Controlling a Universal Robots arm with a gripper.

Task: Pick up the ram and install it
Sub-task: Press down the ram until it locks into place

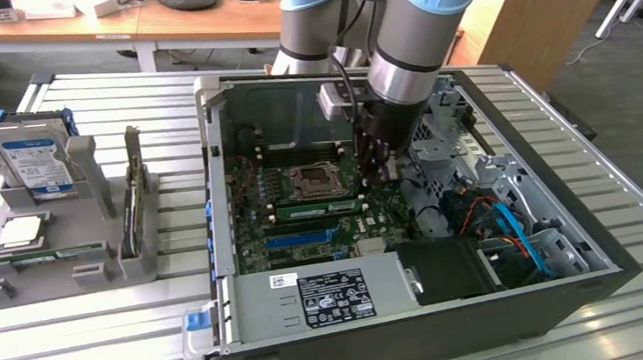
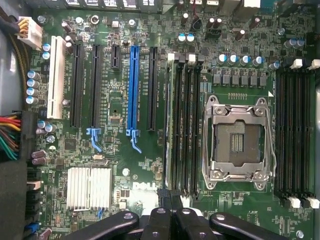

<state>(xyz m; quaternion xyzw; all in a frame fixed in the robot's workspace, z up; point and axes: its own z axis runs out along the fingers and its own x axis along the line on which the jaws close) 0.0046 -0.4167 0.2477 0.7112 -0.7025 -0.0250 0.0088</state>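
Inside the computer case (image 1: 560,238), hand (image 2: 171,196) closed, nothing visibly held, fingertips over motherboard (image 2: 120,165), ram (image 1: 321,207) seated beside socket (image 2: 237,142).

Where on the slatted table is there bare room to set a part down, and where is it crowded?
Bare slats lie in front of the grey parts holder and on the exterior view's right of the open computer case. The strip between holder and case is narrow. Inside the case it is crowded: motherboard, cables, drive bay, and the gripper.
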